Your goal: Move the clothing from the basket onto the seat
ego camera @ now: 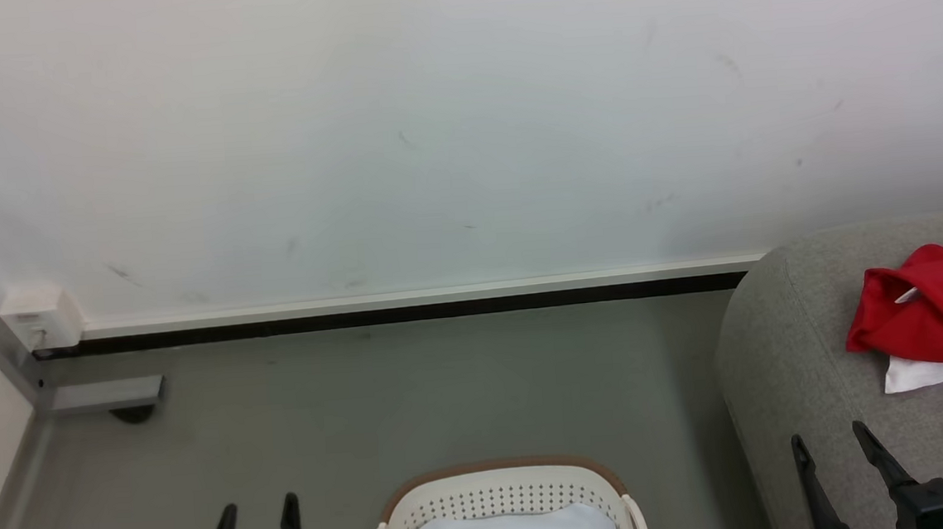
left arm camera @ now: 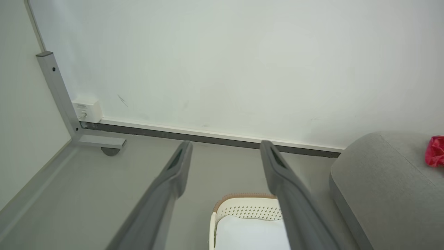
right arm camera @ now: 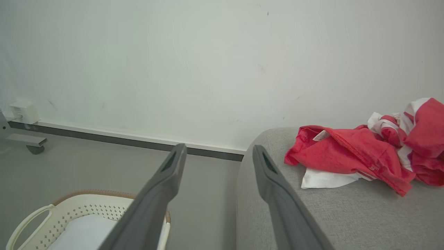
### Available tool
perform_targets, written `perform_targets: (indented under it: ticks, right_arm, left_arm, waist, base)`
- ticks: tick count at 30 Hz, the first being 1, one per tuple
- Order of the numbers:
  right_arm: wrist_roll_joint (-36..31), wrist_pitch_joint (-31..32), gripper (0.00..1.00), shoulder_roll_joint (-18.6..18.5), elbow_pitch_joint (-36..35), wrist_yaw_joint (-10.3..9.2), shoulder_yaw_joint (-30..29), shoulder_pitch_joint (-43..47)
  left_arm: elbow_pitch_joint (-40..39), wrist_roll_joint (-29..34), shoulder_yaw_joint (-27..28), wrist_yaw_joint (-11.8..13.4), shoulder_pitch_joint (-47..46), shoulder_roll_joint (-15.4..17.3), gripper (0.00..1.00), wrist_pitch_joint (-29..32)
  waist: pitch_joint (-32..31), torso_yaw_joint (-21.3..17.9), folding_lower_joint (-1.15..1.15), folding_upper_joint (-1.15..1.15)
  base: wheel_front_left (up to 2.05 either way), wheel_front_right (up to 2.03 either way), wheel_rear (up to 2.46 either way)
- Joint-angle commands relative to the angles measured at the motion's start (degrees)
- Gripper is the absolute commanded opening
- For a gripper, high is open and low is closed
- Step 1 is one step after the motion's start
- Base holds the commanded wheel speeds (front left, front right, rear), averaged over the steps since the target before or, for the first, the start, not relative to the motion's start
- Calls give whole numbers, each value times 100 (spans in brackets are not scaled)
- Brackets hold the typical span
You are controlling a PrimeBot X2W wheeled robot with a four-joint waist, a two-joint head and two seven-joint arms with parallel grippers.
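Right gripper (ego camera: pixel 826 435), jaws apart and empty like the left gripper (ego camera: pixel 260 503), stands nearer the clothing (ego camera: pixel 931 307), which lies on the seat (ego camera: pixel 776 343) at its one o'clock, well apart from the basket (ego camera: pixel 503 485).

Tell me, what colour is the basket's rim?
Brown. The basket rim shows best in the head view.

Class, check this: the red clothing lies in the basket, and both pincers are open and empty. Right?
No. The red clothing lies on the grey seat, not in the basket; the right wrist view shows it. The left pincer and right pincer are indeed open and empty.
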Motion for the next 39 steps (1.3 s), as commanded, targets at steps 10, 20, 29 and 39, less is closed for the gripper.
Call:
perform_targets:
  ticks: [10,20,29,39]
  right_arm:
    - [135,-17,100,-4,106,-15,70,127]
    - [225,80,0,23,282,1,66,90]
    - [1346,374,0,17,135,0,-35,39]
    - [2459,585,0,12,-75,-1,-64,44]
  left_arm:
    - [344,510,483,-532,86,-371,100,-4]
    - [609,500,626,-784,53,-636,0,44]
    - [573,-365,850,-927,-59,-713,0,314]
    - [521,-1228,1057,-1067,-157,-793,0,569]
  waist:
    - [-45,-41,1,0]
    - [-32,-52,1,0]
    - [-4,-42,1,0]
    - [28,-31,1,0]
  base:
    - [0,0,0]
    - [0,0,0]
    - [0,0,0]
    - [0,0,0]
